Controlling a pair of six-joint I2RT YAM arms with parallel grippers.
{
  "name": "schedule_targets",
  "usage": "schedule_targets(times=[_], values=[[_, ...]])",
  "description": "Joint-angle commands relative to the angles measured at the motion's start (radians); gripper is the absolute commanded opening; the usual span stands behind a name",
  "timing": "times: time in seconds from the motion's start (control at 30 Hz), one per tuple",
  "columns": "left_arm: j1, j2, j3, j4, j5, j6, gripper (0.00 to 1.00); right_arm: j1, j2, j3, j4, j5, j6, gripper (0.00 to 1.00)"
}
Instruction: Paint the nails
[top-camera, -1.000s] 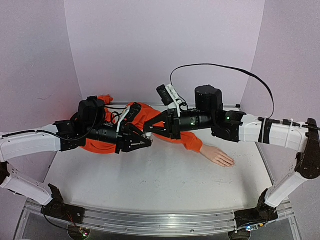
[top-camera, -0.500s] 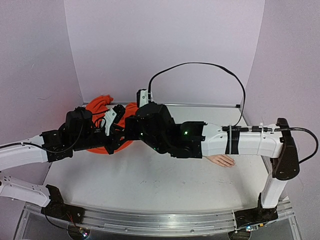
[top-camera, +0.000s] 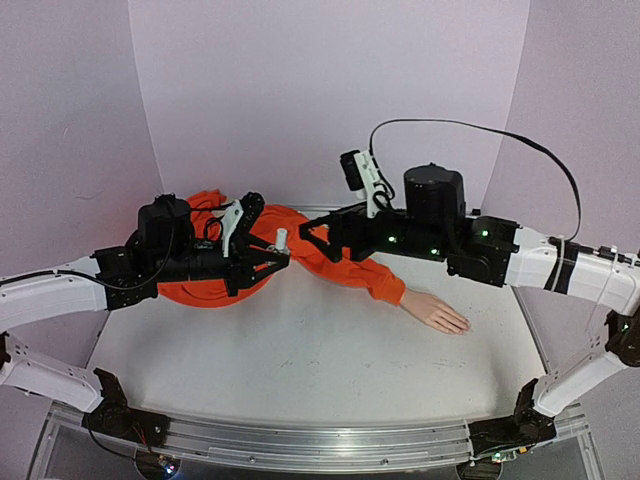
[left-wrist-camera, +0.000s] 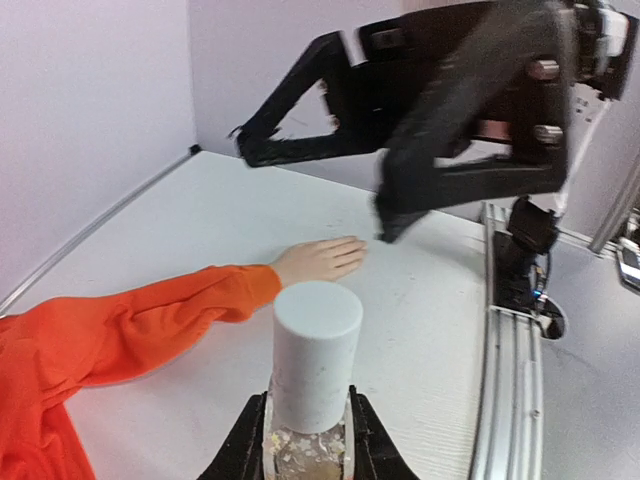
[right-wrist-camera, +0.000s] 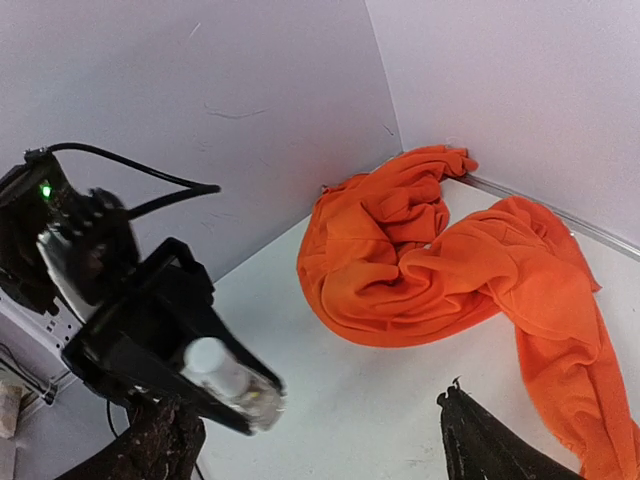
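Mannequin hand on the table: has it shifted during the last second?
No. The mannequin hand lies just as far from the table's right rail as before.

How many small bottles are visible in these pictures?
1. The bottle with a white cap is held in the left gripper, next to the orange garment. The folds of this garment could hide another.

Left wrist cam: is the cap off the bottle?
No: the white cap sits on top of the bottle, which the left hand clamps from both sides.
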Motion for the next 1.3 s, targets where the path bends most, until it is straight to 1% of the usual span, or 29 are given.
schedule_targets(times=[0.0, 0.1, 0.23, 0.27, 0.33, 0.43, 0.63, 0.93, 1.1, 1.13, 1.17, 1.2, 1.27], values=[[0.002, 0.027, 0.074, 0.067, 0.284, -0.024, 0.0, -0.073, -0.071, -0.116, 0.168, -0.484, -0.094, 0.74], [0.002, 0.053, 0.088, 0.067, 0.363, -0.032, 0.0, -0.087, -0.076, -0.116, 0.194, -0.554, -0.09, 0.67], [0.002, 0.09, 0.111, 0.068, 0.47, -0.042, 0.0, -0.093, -0.061, -0.094, 0.213, -0.591, -0.072, 0.55], [0.002, 0.097, 0.115, 0.068, 0.485, -0.064, 0.0, -0.093, -0.052, -0.086, 0.214, -0.604, -0.071, 0.51], [0.002, 0.105, 0.119, 0.067, 0.5, -0.071, 0.0, -0.095, -0.034, -0.073, 0.216, -0.628, -0.072, 0.46], [0.002, 0.105, 0.118, 0.067, 0.512, -0.07, 0.0, -0.095, -0.013, -0.057, 0.215, -0.639, -0.074, 0.35], [0.002, 0.112, 0.123, 0.067, 0.527, -0.072, 0.0, -0.098, 0.011, -0.024, 0.219, -0.659, -0.08, 0.21], [0.002, 0.101, 0.119, 0.067, 0.507, -0.071, 0.0, -0.098, 0.075, 0.007, 0.218, -0.748, -0.072, 0.18], [0.002, 0.096, 0.118, 0.067, 0.499, -0.071, 0.0, -0.098, 0.087, 0.017, 0.216, -0.76, -0.072, 0.11], [0.002, 0.095, 0.119, 0.067, 0.498, -0.071, 0.0, -0.097, 0.09, 0.02, 0.216, -0.761, -0.07, 0.12], [0.002, 0.094, 0.117, 0.067, 0.496, -0.071, 0.0, -0.097, 0.094, 0.021, 0.213, -0.761, -0.07, 0.16], [0.002, 0.093, 0.117, 0.067, 0.496, -0.07, 0.0, -0.098, 0.096, 0.022, 0.212, -0.759, -0.071, 0.24], [0.002, 0.091, 0.117, 0.068, 0.495, -0.068, 0.0, -0.098, 0.099, 0.022, 0.207, -0.752, -0.072, 0.26]])
